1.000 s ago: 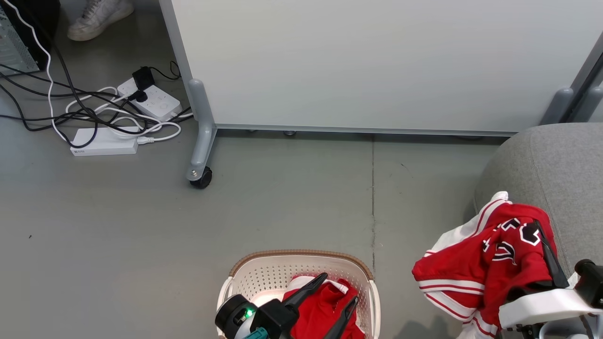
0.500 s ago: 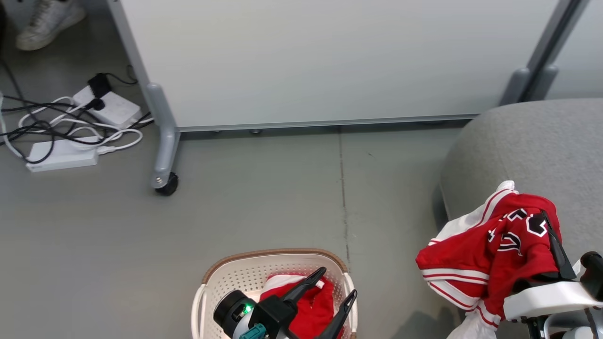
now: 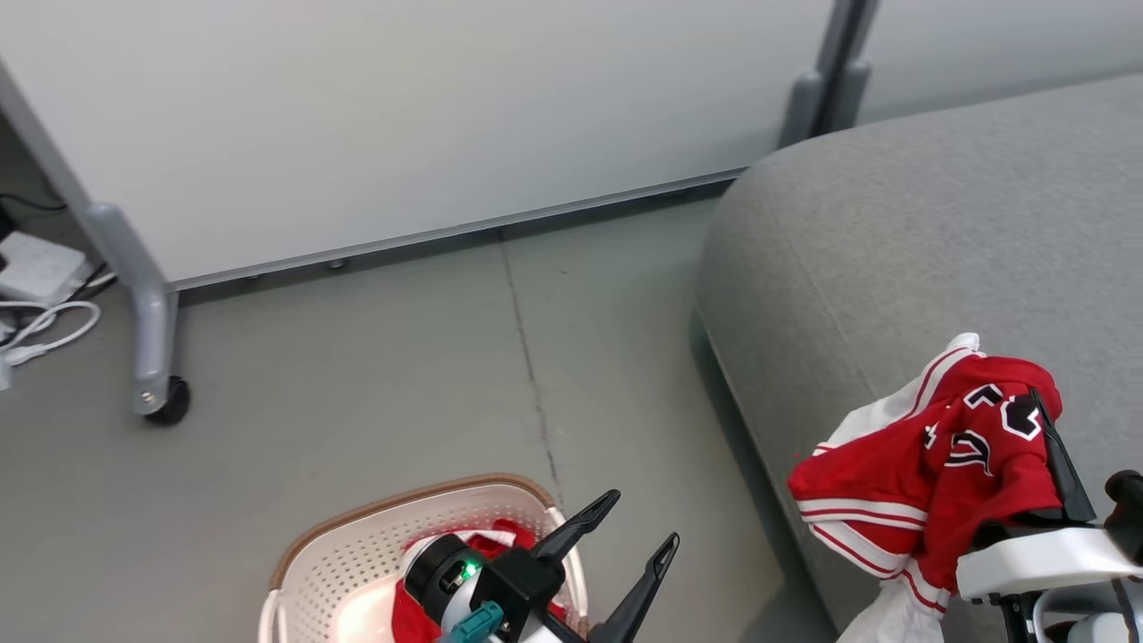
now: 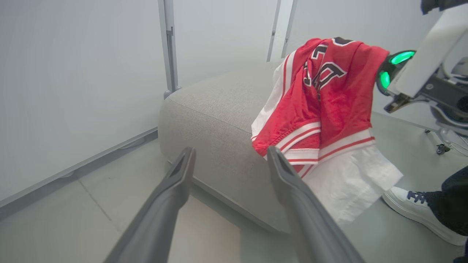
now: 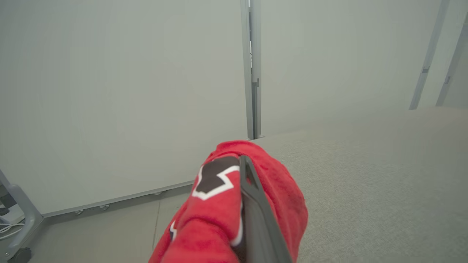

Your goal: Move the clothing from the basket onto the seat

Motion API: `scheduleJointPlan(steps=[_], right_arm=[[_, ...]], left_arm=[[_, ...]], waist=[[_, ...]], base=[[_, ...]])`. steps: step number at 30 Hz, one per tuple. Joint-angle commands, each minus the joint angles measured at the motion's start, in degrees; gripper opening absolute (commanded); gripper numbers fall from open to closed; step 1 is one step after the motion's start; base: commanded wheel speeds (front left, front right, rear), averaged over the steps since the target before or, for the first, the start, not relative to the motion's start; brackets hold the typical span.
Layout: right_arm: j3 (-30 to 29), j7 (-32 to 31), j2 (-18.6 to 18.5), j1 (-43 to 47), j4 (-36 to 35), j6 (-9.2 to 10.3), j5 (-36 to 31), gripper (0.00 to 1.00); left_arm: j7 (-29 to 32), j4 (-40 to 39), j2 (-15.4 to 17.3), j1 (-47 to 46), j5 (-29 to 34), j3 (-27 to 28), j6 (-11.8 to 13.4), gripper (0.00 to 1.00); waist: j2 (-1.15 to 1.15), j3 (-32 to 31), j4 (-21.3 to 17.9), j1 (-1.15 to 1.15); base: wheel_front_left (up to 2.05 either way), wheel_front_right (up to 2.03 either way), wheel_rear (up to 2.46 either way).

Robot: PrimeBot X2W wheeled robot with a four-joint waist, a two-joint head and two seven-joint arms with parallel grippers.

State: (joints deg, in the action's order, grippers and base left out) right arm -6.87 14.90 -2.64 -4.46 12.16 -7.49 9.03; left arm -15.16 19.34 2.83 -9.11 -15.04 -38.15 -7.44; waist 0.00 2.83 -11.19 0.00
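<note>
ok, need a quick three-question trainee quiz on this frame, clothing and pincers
1. True or false: the right pincer is shut on a red garment.
2. That garment is: A held aloft beside the seat; B lying flat on it; C folded on it.
3. What lies in the basket?
Key: 1 true; 2 A; 3 more red clothing.

- A pale panel [image 3: 402, 116] stands across the back on a grey leg [image 3: 134, 286] with a black caster [image 3: 170, 402].
- The grey floor [image 3: 357, 375] has a thin seam [image 3: 527, 357] running toward the panel.
- At the left edge lie a white box [image 3: 31, 268], perhaps a power strip, and a looped white cable [image 3: 49, 330].
- A person's white shoe [image 4: 413, 208] with dark laces rests on the floor.
</note>
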Motion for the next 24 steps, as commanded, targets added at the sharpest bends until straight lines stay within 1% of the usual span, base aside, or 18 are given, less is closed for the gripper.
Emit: scheduleJointPlan(steps=[1,9,14,21,24], right_arm=[[-0.1,0.2,-0.4,-0.6,-0.4,0.00,-0.1,0.00],[-0.1,0.2,-0.4,-0.7,-0.7,0.00,0.7,0.00],[0.1,0.2,-0.4,-0.5,-0.8,0.00,1.4,0.00],[0.1,0.2,-0.4,-0.7,-1.2,0.00,1.8,0.00],[0.0,0.2,-0.4,-0.9,-1.1,0.00,1.9,0.00]], left_arm=[[-0.1,-0.1,0.2,-1.1,0.4,0.3,-0.1,1.00],[-0.1,-0.3,0.2,-1.8,0.7,0.0,-0.1,1.00],[-0.1,-0.3,0.4,-2.0,0.8,-0.1,-0.1,1.00],[-0.1,-0.5,0.7,-2.4,0.9,-0.5,-0.1,1.00],[-0.1,-0.5,0.7,-2.5,0.8,-0.6,-0.1,1.00]], waist=[[0.00,1.2,-3.6,0.00],[0.00,2.4,-9.8,0.00],[0.00,2.9,-12.9,0.00],[0.00,4.0,-15.3,0.00],[0.00,4.1,-15.6,0.00]], base=[[0.00,0.00,0.00],[0.00,0.00,0.00],[0.00,0.00,0.00],[0.00,0.00,0.00],[0.00,0.00,0.00]])
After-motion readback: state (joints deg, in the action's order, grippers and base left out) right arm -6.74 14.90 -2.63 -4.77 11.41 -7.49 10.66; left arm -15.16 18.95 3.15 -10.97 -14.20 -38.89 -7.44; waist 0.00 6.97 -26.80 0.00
